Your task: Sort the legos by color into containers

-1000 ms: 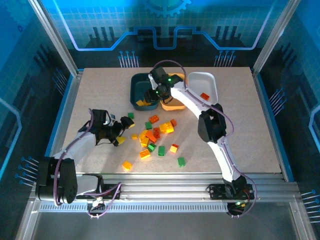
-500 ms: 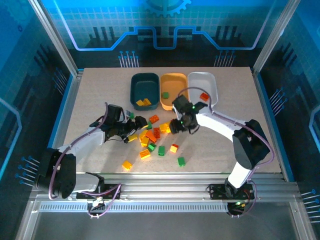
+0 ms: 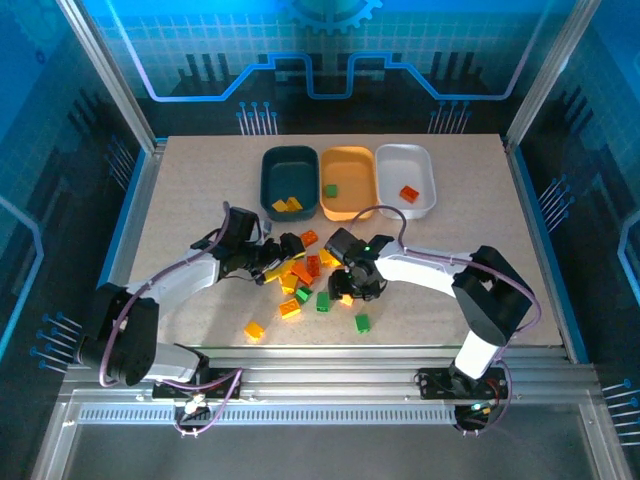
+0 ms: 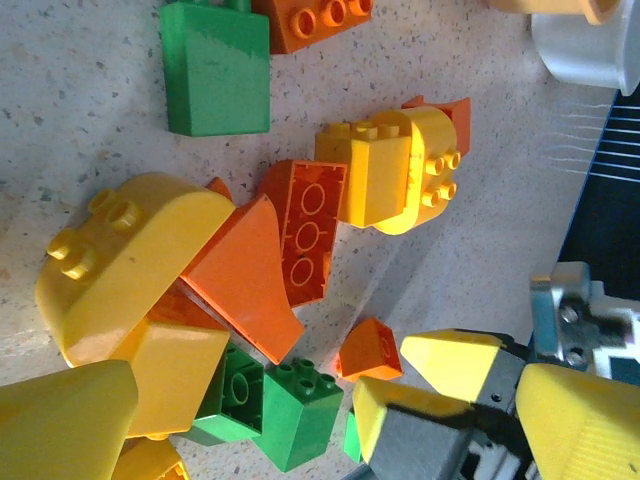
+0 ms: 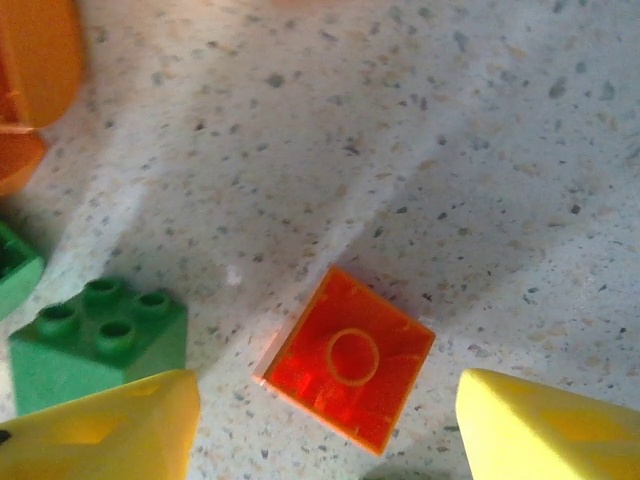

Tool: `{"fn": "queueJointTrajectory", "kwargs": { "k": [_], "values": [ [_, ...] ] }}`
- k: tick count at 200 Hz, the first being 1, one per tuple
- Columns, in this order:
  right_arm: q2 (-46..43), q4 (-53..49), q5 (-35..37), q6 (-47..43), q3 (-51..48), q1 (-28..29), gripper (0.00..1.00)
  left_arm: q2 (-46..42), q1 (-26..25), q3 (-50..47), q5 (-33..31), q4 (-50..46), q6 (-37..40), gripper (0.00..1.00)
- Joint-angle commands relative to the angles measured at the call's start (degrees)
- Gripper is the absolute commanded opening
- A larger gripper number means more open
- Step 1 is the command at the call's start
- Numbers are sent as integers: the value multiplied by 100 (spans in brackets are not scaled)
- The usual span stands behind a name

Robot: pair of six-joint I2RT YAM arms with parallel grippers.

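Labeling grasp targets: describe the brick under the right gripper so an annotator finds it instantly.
On the table, the right gripper hangs open at the right edge of the loose brick pile. The orange-red brick lies between its yellow fingertips, touching neither. Unlike the green brick beside it, it shows a hollow, ringed underside.

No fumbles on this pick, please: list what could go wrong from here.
The right hand straddles an orange brick that sits cornerwise to the fingers; closing may spin or squirt it. A green brick beside one finger could get nudged or pinched. Top view: left hand works close by; the arms may bump.
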Motion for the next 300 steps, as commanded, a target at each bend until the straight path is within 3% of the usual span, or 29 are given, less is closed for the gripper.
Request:
{"fn": "queueJointTrajectory", "kwargs": {
  "k": [1, 19, 57, 99, 116, 137, 169, 207, 249, 262, 300],
  "values": [
    [68, 183, 192, 529, -111, 83, 64, -257, -42, -17, -150, -130, 97, 99],
    [197, 193, 177, 548, 2, 69, 60, -304, -42, -39, -163, -148, 118, 99],
    [410, 241, 31, 536, 38, 74, 42, -260, -42, 68, -142, -218, 154, 99],
    [141, 186, 302, 276, 53, 14, 29, -217, -41, 127, -148, -248, 150, 99],
    [-101, -60, 656, -165, 317, -235, 28, -224, -42, 205, -132, -296, 156, 99],
    [-442, -199, 952, -967, 764, -1028, 27, -232, -49, 314, -142, -292, 159, 99],
    [61, -68, 663, -2154, 1795, -2509, 28, 148, -470, 751, -126, -179, 151, 99],
    [1392, -331, 251, -2475, 3160, -3518, 28, 820, -1143, 1345, -31, 2, 56, 99],
    [2343, -641, -51, -2338, 4192, -3918, 34, 1117, -1157, 1587, 209, 135, -240, 99],
    [2560, -824, 3, -2347, 4480, -3958, 47, 1099, -1158, 1647, 183, 0, -161, 99],
    [1840, -565, 41, -2365, 4234, -4037, 61, 827, -1142, 1525, 39, -116, -28, 99]
  ]
}}
